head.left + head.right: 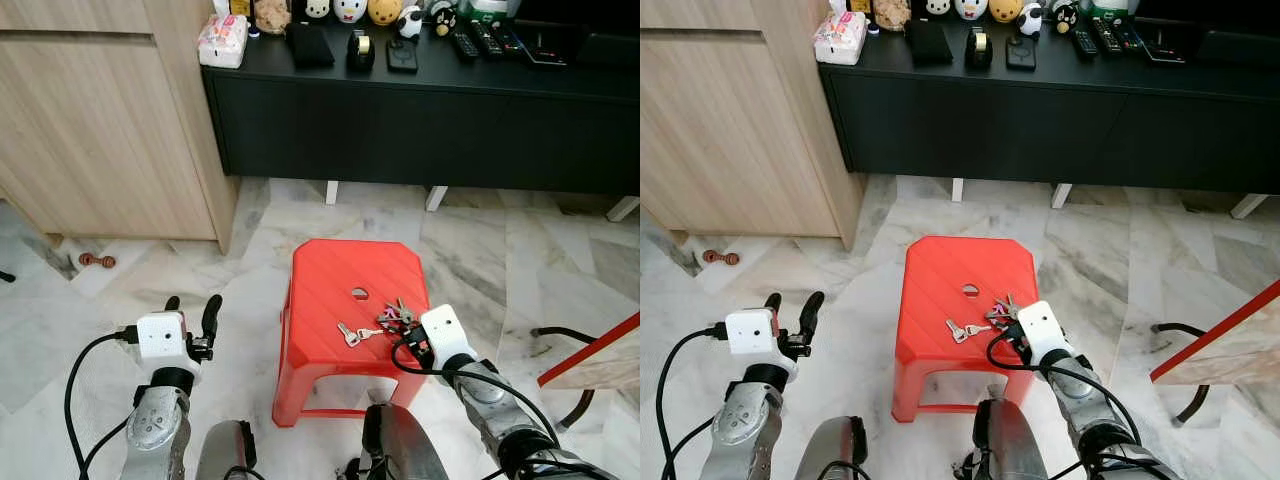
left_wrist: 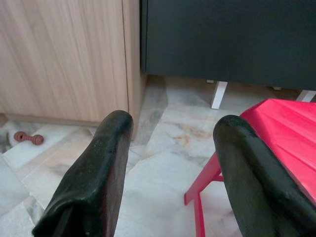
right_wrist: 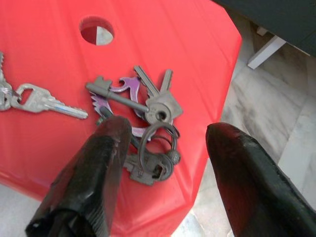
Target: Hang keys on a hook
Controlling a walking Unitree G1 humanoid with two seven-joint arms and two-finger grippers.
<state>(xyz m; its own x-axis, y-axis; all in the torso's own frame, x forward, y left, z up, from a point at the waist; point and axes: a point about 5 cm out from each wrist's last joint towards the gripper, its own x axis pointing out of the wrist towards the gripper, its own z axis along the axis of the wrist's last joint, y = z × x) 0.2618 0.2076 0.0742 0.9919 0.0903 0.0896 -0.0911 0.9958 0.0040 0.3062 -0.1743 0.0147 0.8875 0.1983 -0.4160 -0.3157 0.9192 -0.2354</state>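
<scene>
A: Where are the keys [image 3: 143, 123]?

B: On the red stool [image 1: 330, 290], toward its right edge, just past the round hole [image 1: 359, 293] in the top. A loose bunch on a ring — several grey keys and one purple piece. Two silver keys lie apart from the bunch, nearer the middle of the stool's front edge.

A: Which arm is nearer?

B: The right gripper [image 3: 163, 163], clearly. It sits at the stool's front right corner with the bunch directly ahead. Fingers spread wide, nothing held. One finger [image 3: 98, 163] overlaps the ring's near side; the other [image 3: 247, 177] hangs off the stool's right edge, over the floor.

A: So the bunch is off-centre in the gap?

B: Yes, by my reading. It lies toward the inner finger, and its keys fan away from the gripper toward the hole. A small shift toward the stool's middle looks needed before closing.

A: Left gripper [image 2: 168, 173]?

B: Beside the stool's left edge, over the floor. Fingers apart, empty, well clear of the keys. No hook identified in view.
</scene>
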